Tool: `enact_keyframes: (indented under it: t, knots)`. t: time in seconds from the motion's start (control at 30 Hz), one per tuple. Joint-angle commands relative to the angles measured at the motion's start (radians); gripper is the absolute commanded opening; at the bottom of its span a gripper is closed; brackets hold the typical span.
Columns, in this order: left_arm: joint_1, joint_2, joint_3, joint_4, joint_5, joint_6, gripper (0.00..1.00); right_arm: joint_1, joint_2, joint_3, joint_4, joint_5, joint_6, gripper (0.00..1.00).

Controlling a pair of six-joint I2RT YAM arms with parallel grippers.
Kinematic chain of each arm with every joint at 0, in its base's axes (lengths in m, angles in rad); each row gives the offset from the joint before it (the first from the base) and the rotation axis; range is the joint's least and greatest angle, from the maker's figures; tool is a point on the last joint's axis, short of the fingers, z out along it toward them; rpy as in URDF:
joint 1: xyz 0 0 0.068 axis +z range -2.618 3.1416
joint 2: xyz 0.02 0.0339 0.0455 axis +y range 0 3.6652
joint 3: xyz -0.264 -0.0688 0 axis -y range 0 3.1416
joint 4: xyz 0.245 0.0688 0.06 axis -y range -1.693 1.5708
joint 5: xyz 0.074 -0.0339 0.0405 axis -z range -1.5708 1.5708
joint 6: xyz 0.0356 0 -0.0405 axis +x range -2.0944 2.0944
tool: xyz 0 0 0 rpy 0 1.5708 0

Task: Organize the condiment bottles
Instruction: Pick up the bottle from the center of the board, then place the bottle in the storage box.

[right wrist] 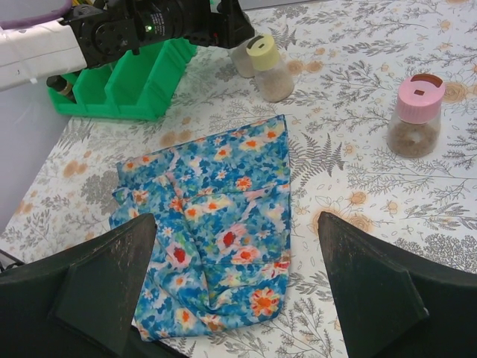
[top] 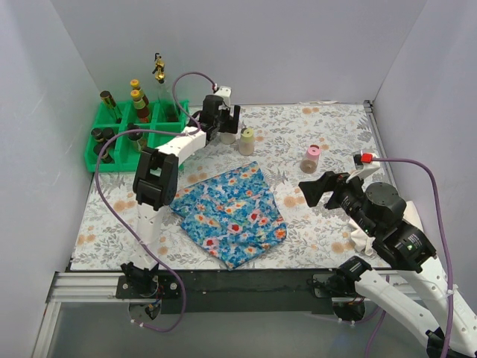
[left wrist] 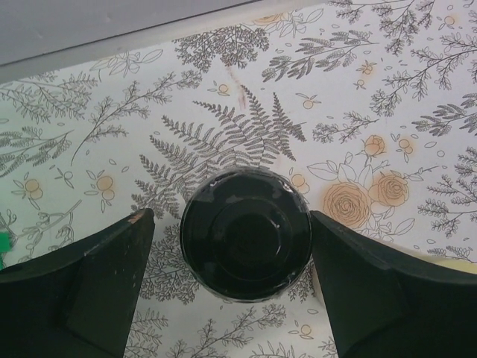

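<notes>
Two arms: left gripper (left wrist: 227,224), reached far forward and pointing down, stands apart astride a black-capped bottle (left wrist: 245,250), not touching; right gripper (right wrist: 236,220), held high, spread wide, cloth (right wrist: 216,186) ahead.

No readable text, brand or number anywhere, labels on the condiment bottles (top: 139,104) in the green tray (top: 88,158) too small to make out
</notes>
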Motion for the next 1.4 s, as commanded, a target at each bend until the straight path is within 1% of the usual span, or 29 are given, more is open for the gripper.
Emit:
enact_keyframes:
  t: [0.0, 0.1, 0.13, 0.2, 0.23, 0.3, 0.33, 0.37, 0.43, 0.47, 0.5, 0.53, 0.57, 0.67, 0.7, 0.77, 0.8, 0.87, 0.9, 0.93, 0.97, 1.03, 1.13, 1.17, 1.3, 1.37]
  knots:
    - [0.0, 0.024, 0.075, 0.019, 0.025, 0.054, 0.81, 0.002, -0.015, 0.014, 0.059, -0.006, 0.002, 0.99]
    - [0.0, 0.029, 0.08, 0.012, 0.031, 0.047, 0.75, 0.002, -0.015, 0.015, 0.059, 0.001, -0.002, 0.99]
    - [0.0, 0.026, 0.075, 0.013, 0.033, 0.037, 0.68, 0.002, -0.015, 0.018, 0.058, 0.002, -0.005, 0.99]
    - [0.0, 0.009, 0.06, 0.012, 0.036, 0.031, 0.62, 0.002, -0.02, 0.02, 0.056, 0.005, -0.007, 0.99]
    - [-0.001, -0.018, 0.034, 0.013, 0.033, 0.028, 0.51, 0.002, -0.023, 0.02, 0.056, 0.007, -0.007, 0.99]
    - [-0.004, -0.054, 0.007, 0.012, 0.021, 0.024, 0.39, 0.0, -0.024, 0.02, 0.055, 0.005, -0.006, 0.99]
    - [-0.006, -0.104, -0.024, 0.012, 0.017, 0.024, 0.3, 0.002, -0.023, 0.021, 0.055, 0.002, -0.002, 0.99]
    - [-0.006, -0.129, -0.043, 0.012, 0.013, 0.016, 0.23, 0.002, -0.023, 0.023, 0.055, -0.007, 0.001, 0.99]
    - [-0.007, -0.188, -0.075, 0.009, 0.01, 0.013, 0.14, 0.002, -0.026, 0.018, 0.055, -0.012, 0.011, 0.98]
    - [-0.007, -0.246, -0.101, -0.005, 0.013, 0.016, 0.05, 0.0, -0.027, 0.011, 0.055, -0.015, 0.013, 0.98]
    - [-0.007, -0.276, -0.11, -0.017, 0.01, 0.016, 0.01, 0.0, -0.027, 0.009, 0.047, -0.018, 0.016, 0.98]
    - [-0.006, -0.304, -0.119, -0.027, -0.004, 0.019, 0.0, 0.002, -0.027, 0.008, 0.043, -0.025, 0.019, 0.98]
    - [-0.006, -0.366, -0.132, -0.054, -0.018, 0.02, 0.0, 0.002, -0.03, 0.009, 0.035, -0.038, 0.025, 0.98]
    - [-0.004, -0.458, -0.156, -0.102, -0.088, 0.017, 0.0, 0.002, -0.046, 0.017, 0.016, -0.056, 0.056, 0.98]
    - [-0.004, -0.523, -0.187, -0.11, -0.108, 0.017, 0.0, 0.002, -0.059, 0.014, 0.018, -0.058, 0.06, 0.98]
    - [-0.001, -0.58, -0.228, -0.12, -0.211, 0.017, 0.0, 0.0, -0.075, 0.008, 0.018, -0.061, 0.076, 0.98]
    - [0.002, -0.636, -0.274, -0.122, -0.245, 0.016, 0.0, 0.002, -0.087, 0.001, 0.016, -0.062, 0.08, 0.98]
    - [0.037, -0.696, -0.335, -0.119, -0.294, -0.001, 0.0, 0.002, -0.101, -0.009, 0.019, -0.068, 0.096, 0.98]
    - [0.061, -0.747, -0.392, -0.119, -0.294, -0.018, 0.0, 0.002, -0.11, -0.018, 0.019, -0.068, 0.1, 0.98]
    - [0.118, -0.774, -0.414, -0.128, -0.277, -0.062, 0.0, 0.002, -0.113, -0.02, 0.021, -0.073, 0.103, 0.98]
    - [0.15, -0.798, -0.434, -0.134, -0.248, -0.088, 0.0, 0.002, -0.116, -0.022, 0.026, -0.073, 0.106, 0.98]
    - [0.23, -0.86, -0.506, -0.136, -0.243, -0.117, 0.0, 0.002, -0.116, -0.017, 0.029, -0.076, 0.103, 0.98]
    - [0.29, -0.913, -0.587, -0.09, -0.312, -0.121, 0.0, 0.0, -0.107, -0.009, 0.027, -0.085, 0.093, 0.98]
    - [0.304, -0.914, -0.593, -0.088, -0.326, -0.121, 0.0, 0.003, -0.109, -0.011, 0.027, -0.088, 0.091, 0.98]
    - [0.39, -0.888, -0.615, -0.081, -0.316, -0.141, 0.0, 0.002, -0.124, -0.035, 0.035, -0.093, 0.1, 0.98]
    - [0.404, -0.864, -0.626, -0.058, -0.308, -0.147, 0.0, 0.002, -0.125, -0.04, 0.039, -0.092, 0.102, 0.99]
